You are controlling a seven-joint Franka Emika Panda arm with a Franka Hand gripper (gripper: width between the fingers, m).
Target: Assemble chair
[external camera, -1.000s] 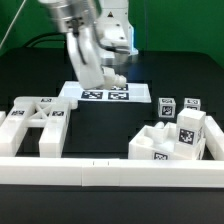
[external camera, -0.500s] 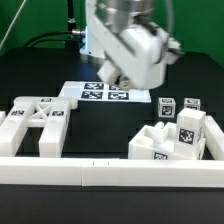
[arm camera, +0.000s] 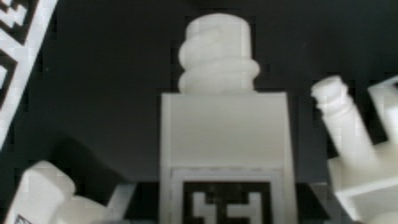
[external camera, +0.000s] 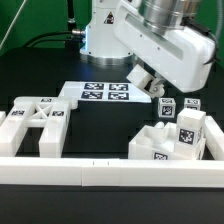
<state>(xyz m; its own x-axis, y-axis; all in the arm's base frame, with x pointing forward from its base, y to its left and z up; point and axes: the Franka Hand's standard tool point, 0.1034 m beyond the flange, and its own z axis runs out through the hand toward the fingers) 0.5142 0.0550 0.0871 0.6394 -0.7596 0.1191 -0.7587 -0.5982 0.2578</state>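
Gripper (external camera: 146, 80) clamped narrowly on a peg (arm camera: 222, 120), swung since a second ago from over the marker board (external camera: 105, 93) toward the exterior view's right, peg aloft near two small tagged blocks, white (rounded tip, tagged cube end), frame (external camera: 35, 120) at that view's left.

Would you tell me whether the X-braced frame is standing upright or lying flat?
Lying flat: the frame rests on the table, its X facing up.

A black table (external camera: 100, 130) stands before a green wall (external camera: 40, 20), evenly lit
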